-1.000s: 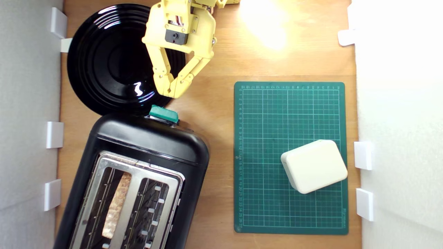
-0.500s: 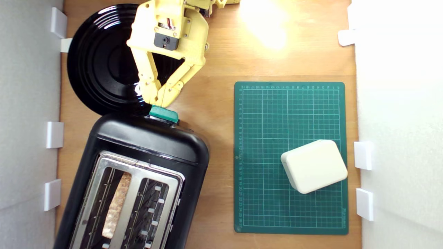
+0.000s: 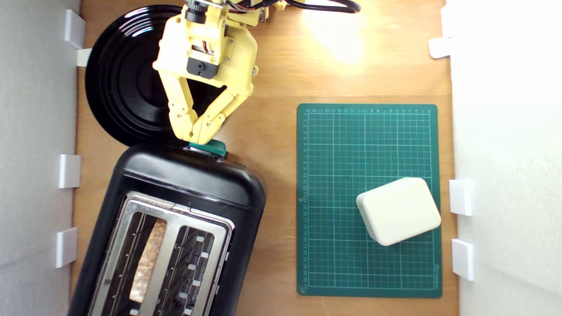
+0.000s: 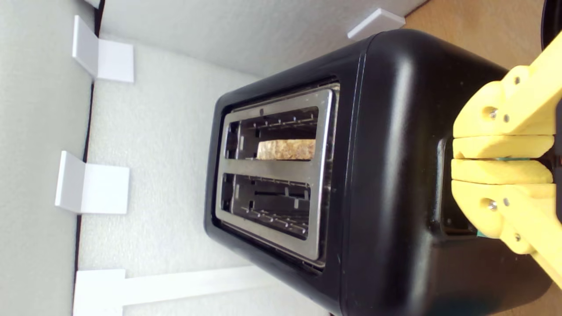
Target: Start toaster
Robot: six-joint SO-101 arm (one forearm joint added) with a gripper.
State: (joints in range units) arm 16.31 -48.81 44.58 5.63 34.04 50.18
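Toaster (image 3: 184, 184): glossy black plastic shell, rounded corners, brushed silver top plate with two long slots; stands at an angle on the wooden tabletop (image 3: 272, 79). One slot holds a browned slice of toast (image 3: 148, 259); the other shows only wire guides.

Lever knob (image 3: 214, 148): small teal-green block on the toaster's narrow end face, the end nearest the plate; mostly covered from above.

Gripper (image 3: 195, 139): matte yellow printed plastic with visible screw heads; two tapered fingers drawn together to a point, pads pressed flat against each other in the wrist view, nothing clasped between them. The tip sits directly over the lever knob; a sliver of teal shows between and under the fingers (image 4: 500, 147) in the wrist view. Whether it actually touches cannot be told.

Plate (image 3: 118, 87): round, glossy black, concentric ridges; just beyond the toaster's knob end, under the gripper body.

Cutting mat (image 3: 333, 175): dark green, white grid, rectangular; beside the toaster, apart from it.

Box (image 3: 398, 210): cream, smooth, rounded corners; lies on the mat, well away from the toaster.
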